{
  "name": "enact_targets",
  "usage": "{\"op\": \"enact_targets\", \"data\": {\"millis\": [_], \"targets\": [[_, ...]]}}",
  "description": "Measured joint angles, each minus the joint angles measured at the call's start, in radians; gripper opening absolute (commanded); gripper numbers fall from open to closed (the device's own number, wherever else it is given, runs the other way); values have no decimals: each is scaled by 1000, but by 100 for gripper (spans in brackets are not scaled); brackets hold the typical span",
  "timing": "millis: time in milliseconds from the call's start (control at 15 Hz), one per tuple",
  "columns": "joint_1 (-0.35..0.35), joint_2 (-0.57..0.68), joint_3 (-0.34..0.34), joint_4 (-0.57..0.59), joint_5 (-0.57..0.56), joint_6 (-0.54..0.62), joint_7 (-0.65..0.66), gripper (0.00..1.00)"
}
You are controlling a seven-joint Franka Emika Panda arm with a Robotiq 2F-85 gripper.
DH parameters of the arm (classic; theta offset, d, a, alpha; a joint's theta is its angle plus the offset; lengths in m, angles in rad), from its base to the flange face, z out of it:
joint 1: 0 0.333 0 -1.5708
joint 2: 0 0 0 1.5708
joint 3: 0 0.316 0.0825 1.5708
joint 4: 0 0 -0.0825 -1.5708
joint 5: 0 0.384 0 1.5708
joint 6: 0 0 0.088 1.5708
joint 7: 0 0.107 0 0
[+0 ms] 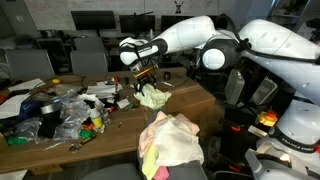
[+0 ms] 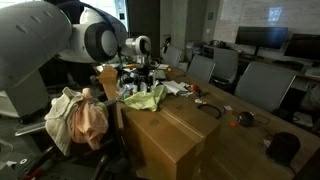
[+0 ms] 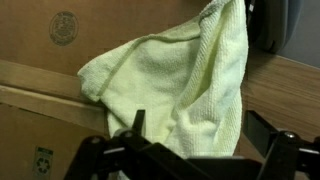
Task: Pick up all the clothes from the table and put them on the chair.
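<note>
With my gripper (image 1: 148, 76) wide open and empty just above the pale yellow-green garment (image 1: 153, 97), which is bunched on the cardboard box near the chair (image 1: 190, 170), I judge I'm on the pick, needing a straight descent onto a fold.

Counter (image 1: 195, 100): one. Robot arm (image 1: 185, 40): one, carrying one pincer (image 1: 146, 77). Garments on the cardboard box: one, a pale yellow-green cloth (image 1: 153, 97) at frame centre. Heap of clothes (image 1: 172, 140) at lower centre: four colours counted, pink, white, yellow and peach; folds prevent a firmer tally. Clear bags (image 1: 70, 110) at left: tangled, uncountable.
</note>
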Motion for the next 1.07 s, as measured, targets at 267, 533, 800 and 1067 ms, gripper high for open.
{"op": "enact_targets", "data": {"millis": [267,533,800,1067], "targets": [[-13,28,3,46,20,-21,-6,100],[-15,40,8,76,21,-17,-7,100],[-13,48,8,94,21,-11,-7,100],[-16,59,8,95,21,1,-7,74]]}}
